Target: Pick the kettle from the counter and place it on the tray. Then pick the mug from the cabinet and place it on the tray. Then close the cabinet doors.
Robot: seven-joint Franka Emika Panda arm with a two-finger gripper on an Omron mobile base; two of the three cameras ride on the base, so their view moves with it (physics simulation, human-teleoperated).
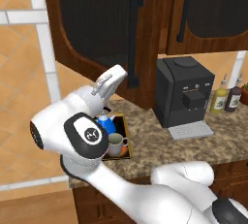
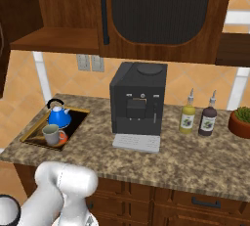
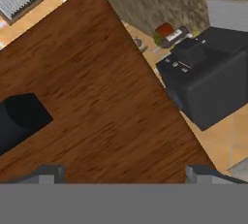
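Observation:
The blue kettle (image 2: 58, 116) (image 1: 105, 122) and the grey mug (image 2: 51, 134) (image 1: 115, 144) both stand on the gold-rimmed tray (image 2: 30, 135) (image 1: 127, 130) at the counter's (image 2: 161, 164) left end. The cabinet (image 2: 53, 36) shows a bare wooden shelf. Its left door (image 1: 94, 19) swings out wide. My gripper (image 1: 115, 75) (image 3: 124, 173) is open, close against that door's outer wood frame (image 3: 106, 97), beside its black bar handle (image 1: 135, 39) (image 3: 19, 119). Nothing sits between the fingertips (image 3: 48, 172). The right door (image 2: 161, 10) covers its half, handle (image 2: 103, 12) on its left edge.
A black coffee machine (image 2: 136, 102) (image 1: 184, 97) stands mid-counter, right of the tray. Two bottles (image 2: 187, 115) (image 2: 208, 118) and a potted plant (image 2: 240, 122) are further right. Dark drawers (image 2: 195, 203) run below the counter. My own arm (image 1: 87, 136) partly hides the tray in the left base view.

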